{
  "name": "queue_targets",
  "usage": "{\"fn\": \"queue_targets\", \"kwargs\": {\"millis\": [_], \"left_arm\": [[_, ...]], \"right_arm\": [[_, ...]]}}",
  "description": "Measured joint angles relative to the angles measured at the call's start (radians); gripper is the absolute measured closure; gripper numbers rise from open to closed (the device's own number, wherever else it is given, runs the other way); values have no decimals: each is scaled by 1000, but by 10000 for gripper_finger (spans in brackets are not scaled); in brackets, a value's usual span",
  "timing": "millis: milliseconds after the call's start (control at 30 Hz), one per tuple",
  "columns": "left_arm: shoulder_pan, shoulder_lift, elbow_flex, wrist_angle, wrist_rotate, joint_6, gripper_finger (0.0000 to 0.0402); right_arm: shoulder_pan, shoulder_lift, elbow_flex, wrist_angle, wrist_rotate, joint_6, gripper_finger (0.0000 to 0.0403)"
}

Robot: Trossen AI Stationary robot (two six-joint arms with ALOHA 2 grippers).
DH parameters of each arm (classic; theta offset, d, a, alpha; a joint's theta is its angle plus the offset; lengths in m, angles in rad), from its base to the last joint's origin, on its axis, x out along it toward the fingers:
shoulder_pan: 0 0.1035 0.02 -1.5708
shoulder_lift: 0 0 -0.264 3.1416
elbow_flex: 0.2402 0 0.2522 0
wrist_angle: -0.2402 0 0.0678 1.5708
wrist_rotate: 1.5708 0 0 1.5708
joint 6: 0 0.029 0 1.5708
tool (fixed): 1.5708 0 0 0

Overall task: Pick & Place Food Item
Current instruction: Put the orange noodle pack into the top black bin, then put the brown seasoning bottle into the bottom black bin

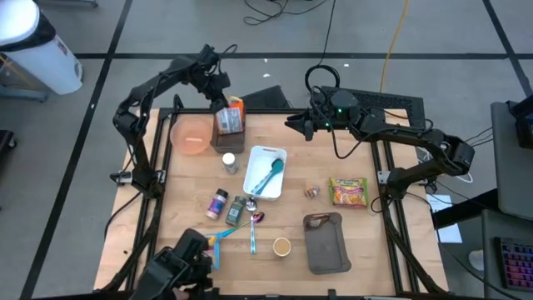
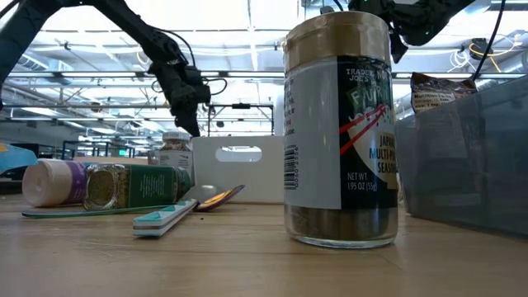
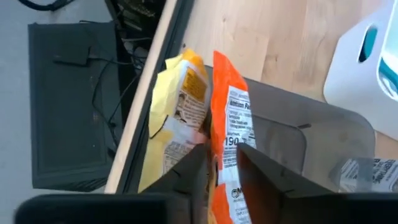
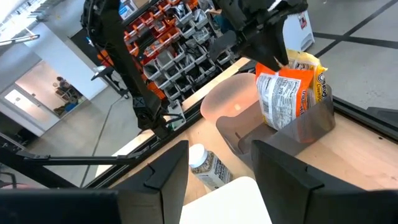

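My left claw (image 1: 223, 102) hangs in the upper middle-left of the high view, over the clear smoky plastic bin (image 1: 231, 140) at the far edge of the wooden tabletop (image 1: 366, 242). In the left wrist view my two dark fingers (image 3: 186, 177) stand a little apart on either side of the orange food packet (image 3: 229, 124); I cannot tell whether they are touching it. The packet stands upright inside the bin, just beside a yellow packet (image 3: 177, 106).

A translucent pink bowl (image 1: 191, 134) sits just left of the bin, and a white rectangular tray (image 1: 260, 157) holding a teal spoon (image 1: 268, 176) lies to its lower right.

My right claw (image 1: 298, 125) waits at the upper middle of the high view, just inside the tabletop's far edge, its fingers (image 4: 165, 171) apart and empty

A yellow-green noodle packet (image 1: 348, 192) lies flat at right of centre, near a grey flat tray (image 1: 325, 243)
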Motion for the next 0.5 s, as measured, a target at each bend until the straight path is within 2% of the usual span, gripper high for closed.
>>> {"fn": "queue_targets", "kwargs": {"millis": [200,333,500], "left_arm": [[-13,-80,0,73,-22,-114,253],[-38,-183,0,135,-28,-210,243],[-80,-349,0,194,-28,-318,243]], "right_arm": [[0,0,0,0,0,-3,237],[0,0,0,0,8,-4,237],[0,0,0,1,91,-28,236]]}}
